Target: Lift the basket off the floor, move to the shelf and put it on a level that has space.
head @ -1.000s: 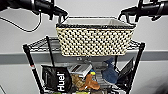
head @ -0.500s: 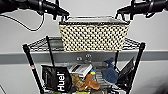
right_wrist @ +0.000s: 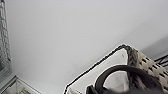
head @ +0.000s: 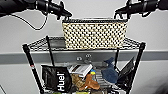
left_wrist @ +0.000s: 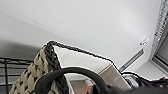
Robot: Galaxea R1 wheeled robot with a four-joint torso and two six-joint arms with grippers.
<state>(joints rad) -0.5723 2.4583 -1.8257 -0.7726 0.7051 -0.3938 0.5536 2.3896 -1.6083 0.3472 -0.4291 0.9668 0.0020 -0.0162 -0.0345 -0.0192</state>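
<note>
The cream woven basket (head: 95, 35) stands upright on the level (head: 41, 44), the top wire tier of the black shelf (head: 30, 62). My left gripper (head: 65, 15) sits just above the basket's left end and my right gripper (head: 119, 13) just above its right end. In the left wrist view my gripper's curved black finger arches close by over the basket's dark rim (left_wrist: 52, 57). The right wrist view shows my right gripper's curved finger beside the woven wall (right_wrist: 150, 66) and pale lining. Whether either gripper grips the basket is hidden.
The tier below is crowded: a black Huel bag (head: 56, 80), books (head: 80, 69), a blue cloth item (head: 110, 72) and a brown object (head: 91, 83). A pale wall with a grey rail (head: 15, 57) runs right behind the rack. A cable (head: 32, 25) hangs from my left arm.
The basket has moved back onto the top tier. The view is unchanged, and both arms sit a little farther forward and closer together at the basket's ends than a second ago.
</note>
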